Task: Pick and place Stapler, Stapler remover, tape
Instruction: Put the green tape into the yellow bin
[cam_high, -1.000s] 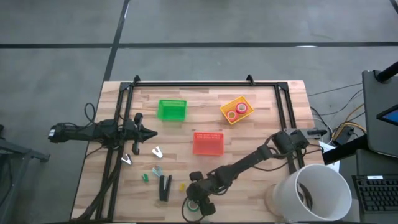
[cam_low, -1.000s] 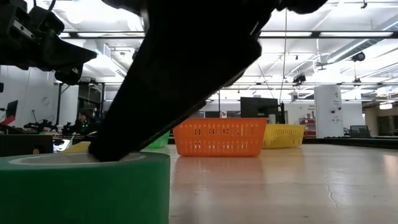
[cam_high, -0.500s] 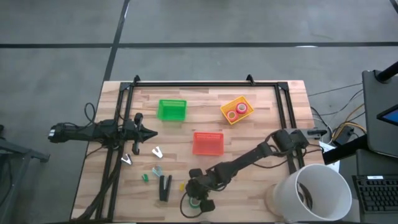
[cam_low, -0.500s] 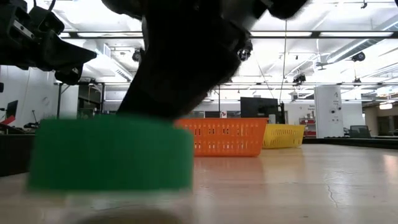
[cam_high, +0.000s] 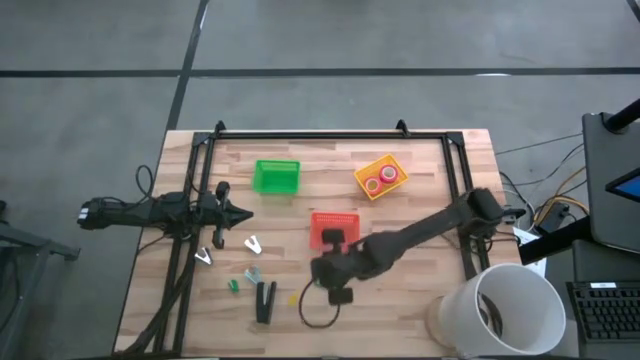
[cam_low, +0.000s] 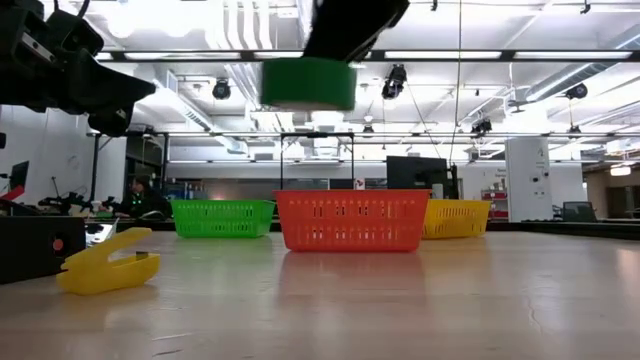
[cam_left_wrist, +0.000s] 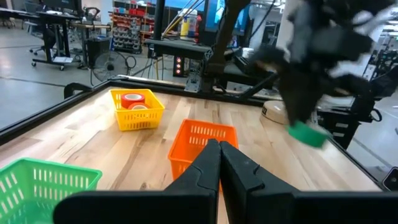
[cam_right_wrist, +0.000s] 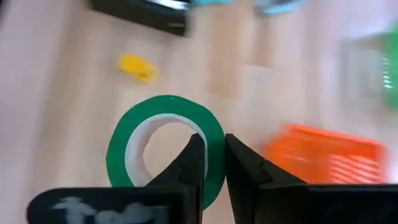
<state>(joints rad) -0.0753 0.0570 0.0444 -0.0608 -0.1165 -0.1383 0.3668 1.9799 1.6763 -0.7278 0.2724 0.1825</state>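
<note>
Green tape roll: flat ring, glossy green outer band, pale inner core; lifted clear of the bench, seen high in the low view above the orange basket.
Right gripper: fingers pinch the roll's wall, one finger inside the ring, one outside; roll hangs beyond the fingertips. In the high view the gripper sits over the bench front, just in front of the orange basket.
Other tape: two red/orange rolls lie in the yellow basket.
Stapler: slim, black, elongated; flat on the bench near the front edge, left of the right gripper and apart from it.
Yellow piece: small moulded plastic, wedge-like with an open mouth; on the bench beside the stapler.
Green piece: tiny, left of the stapler.
Silver clips: two small metal items, farther back on the left.
Orange basket: rectangular, slotted plastic walls, mid-bench.
Green basket: same build, back left.
Yellow basket: same build, back, turned at an angle.
Bench: pale wood planks, black frame rail round the edges.
Left gripper: fingers pressed together, nothing between them; arm waits at the bench's left side.
White bucket: round, off the front right corner.
</note>
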